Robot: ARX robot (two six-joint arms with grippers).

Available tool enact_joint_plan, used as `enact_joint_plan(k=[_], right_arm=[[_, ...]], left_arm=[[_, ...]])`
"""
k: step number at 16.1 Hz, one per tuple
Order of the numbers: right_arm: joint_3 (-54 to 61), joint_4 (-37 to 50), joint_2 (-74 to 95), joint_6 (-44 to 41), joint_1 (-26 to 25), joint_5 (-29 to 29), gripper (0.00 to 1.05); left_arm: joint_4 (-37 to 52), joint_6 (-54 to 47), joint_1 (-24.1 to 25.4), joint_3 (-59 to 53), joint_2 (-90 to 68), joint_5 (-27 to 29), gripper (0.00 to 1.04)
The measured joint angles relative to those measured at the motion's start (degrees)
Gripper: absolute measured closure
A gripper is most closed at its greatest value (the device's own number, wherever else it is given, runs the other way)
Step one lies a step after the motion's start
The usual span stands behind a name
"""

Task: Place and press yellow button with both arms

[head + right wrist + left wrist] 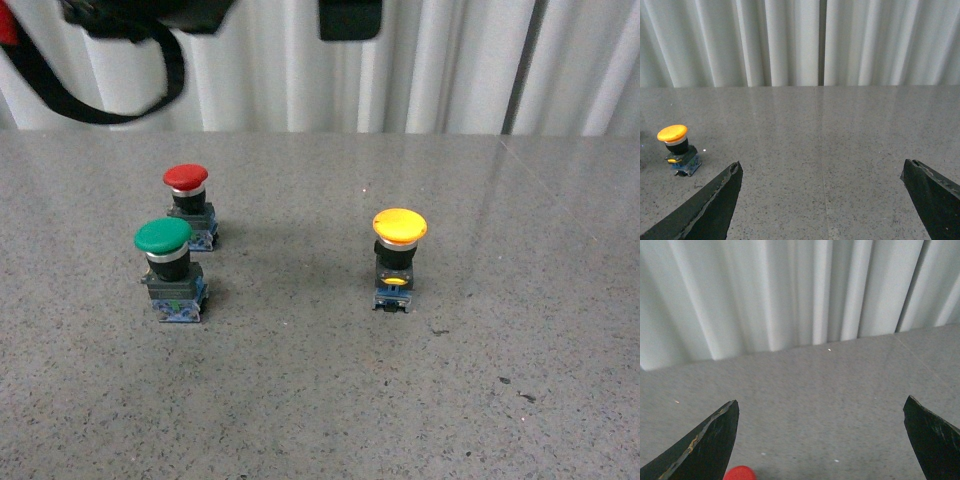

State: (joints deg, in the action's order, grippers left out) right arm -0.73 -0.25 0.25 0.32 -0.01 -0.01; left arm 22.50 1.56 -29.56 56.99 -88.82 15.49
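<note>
The yellow button [397, 258] stood upright on the grey speckled counter [320, 410], right of centre in the front view, its yellow cap on top and its blue base flat on the surface. Nothing touched it. In the right wrist view the same yellow button [676, 150] sat apart from the right pincer [821, 164], off beyond one of its fingers.

That right pincer was released, its two dark fingers [715, 205] spread wide with only bare counter between them. The left pincer [820, 402] was likewise released, its fingers [710, 445] far apart and holding nothing. A small patch of red [740, 473] showed at the picture's edge beside one scratched finger, too little of it to tell what it was.

Well apart from the yellow button, on the left side of the counter, stood a green button [168, 268] and, just behind it, a red button [189, 205], close together and both upright. A white pleated curtain [450, 60] hung behind the counter. At the top edge of the front view, dark machine parts and a looping black cable [95, 105] hung over the curtain.
</note>
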Motion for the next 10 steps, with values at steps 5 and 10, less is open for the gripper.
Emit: enact_joint_plan(k=[5,10], right_arm=[[0.0,0.0,0.0,0.0,0.0,0.0,0.07],[0.0,0.0,0.0,0.0,0.0,0.0,0.07]], left_arm=[[-3.4,-14.0,6.1,-14.8,26.2,-0.2,0.07],[-10.2,-2.9,16.8,-34.8,55.5,-2.1,0.61]])
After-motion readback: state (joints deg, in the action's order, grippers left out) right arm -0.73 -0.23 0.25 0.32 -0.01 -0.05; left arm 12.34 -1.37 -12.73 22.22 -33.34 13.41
